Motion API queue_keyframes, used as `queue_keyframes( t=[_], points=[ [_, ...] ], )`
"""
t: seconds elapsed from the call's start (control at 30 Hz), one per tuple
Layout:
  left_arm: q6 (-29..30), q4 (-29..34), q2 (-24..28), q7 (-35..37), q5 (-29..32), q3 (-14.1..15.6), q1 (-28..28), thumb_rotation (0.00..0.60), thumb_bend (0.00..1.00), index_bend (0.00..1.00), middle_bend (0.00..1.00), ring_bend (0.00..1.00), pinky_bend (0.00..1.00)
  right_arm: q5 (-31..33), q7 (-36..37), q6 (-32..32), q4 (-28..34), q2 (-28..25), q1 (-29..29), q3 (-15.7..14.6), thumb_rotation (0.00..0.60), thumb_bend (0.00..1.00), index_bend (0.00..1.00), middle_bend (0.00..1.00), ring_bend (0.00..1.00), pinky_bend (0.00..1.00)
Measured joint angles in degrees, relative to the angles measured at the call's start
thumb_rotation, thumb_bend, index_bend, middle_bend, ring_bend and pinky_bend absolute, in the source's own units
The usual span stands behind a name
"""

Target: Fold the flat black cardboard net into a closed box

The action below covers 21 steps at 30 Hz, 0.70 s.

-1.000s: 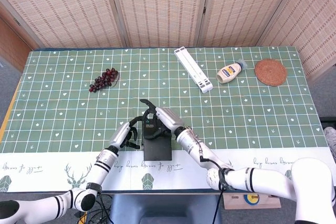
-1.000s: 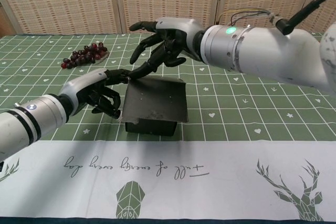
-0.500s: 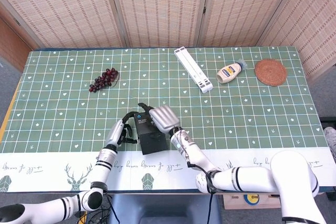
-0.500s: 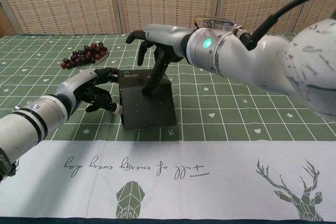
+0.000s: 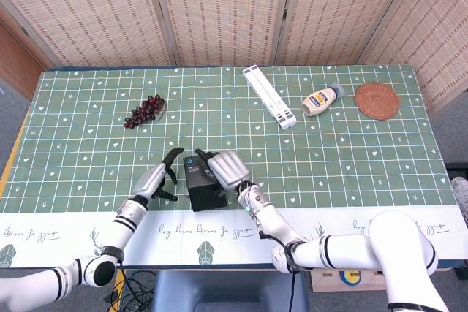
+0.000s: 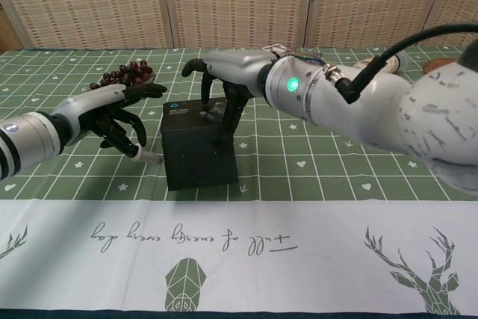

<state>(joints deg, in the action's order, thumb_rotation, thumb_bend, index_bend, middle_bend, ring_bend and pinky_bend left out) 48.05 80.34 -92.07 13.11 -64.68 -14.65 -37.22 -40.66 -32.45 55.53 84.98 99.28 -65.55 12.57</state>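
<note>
The black cardboard box [image 5: 202,180] stands folded up near the middle of the tabletop's front edge, just behind the white strip of the green grid tablecloth [image 5: 80,151]; a small blue mark shows on its top. The right hand [image 5: 228,169] lies over the box's top from the right, fingers [image 6: 226,113] pointing down onto the lid and touching it, spread rather than gripping; from above the hand hides the box's right side, so how the flaps sit there cannot be told. The left hand [image 6: 112,113] hangs just left of the box, apart from it, fingers loosely curled and parted, holding nothing. In the chest view its forearm is cut off at the left border, and the right arm fills the right side, blocking much of the table behind. A bunch of dark red grapes [image 5: 144,110] lies toward the back left. Toward the back edge, right of centre, rests a long white slatted bar [image 5: 270,96], then a squeeze bottle with a yellow label [image 5: 322,99] on its side, its print too small to read, and a round woven coaster [image 5: 377,100] near the back right corner.
</note>
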Motion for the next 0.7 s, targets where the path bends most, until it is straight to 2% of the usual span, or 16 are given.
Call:
queue_keyframes(
  t=[0.23,0.4,0.47,0.63,0.7],
  points=[
    [-0.2,3.4,4.7,0.8,-1.6,0.4,0.4,0.6,0.08,0.0,0.0,0.5,0.86,-3.5,-1.2,1.2,-3.0,2.2,0.5,-1.2,0.6,0.05,0.21,0.3,0.64,1.0],
    [1.4,4.8,7.0,1.6,-3.4,1.0,1.3,0.6,0.08,0.0,0.0,0.49,0.86,-7.9,-1.2,1.7,-5.5,4.1,1.4,-2.8,0.6,0.1,0.3,0.35,0.65,1.0],
    [1.5,5.4,7.5,2.4,-3.7,1.1,1.6,0.6,0.08,0.0,0.0,0.49,0.86,-9.7,-0.7,1.8,-6.6,4.7,1.9,-3.4,0.6,0.14,0.34,0.37,0.65,1.0],
    [1.8,6.6,9.7,4.8,-5.1,1.5,2.3,0.6,0.08,0.0,0.0,0.49,0.86,-15.0,0.8,2.3,-9.8,6.3,3.1,-4.9,0.6,0.34,0.44,0.43,0.67,1.0],
    [2.2,7.0,10.4,5.3,-5.6,1.7,2.5,0.6,0.08,0.0,0.0,0.49,0.86,-17.7,1.7,2.7,-11.7,7.0,3.6,-5.5,0.6,0.39,0.47,0.44,0.68,1.0]
  ],
)
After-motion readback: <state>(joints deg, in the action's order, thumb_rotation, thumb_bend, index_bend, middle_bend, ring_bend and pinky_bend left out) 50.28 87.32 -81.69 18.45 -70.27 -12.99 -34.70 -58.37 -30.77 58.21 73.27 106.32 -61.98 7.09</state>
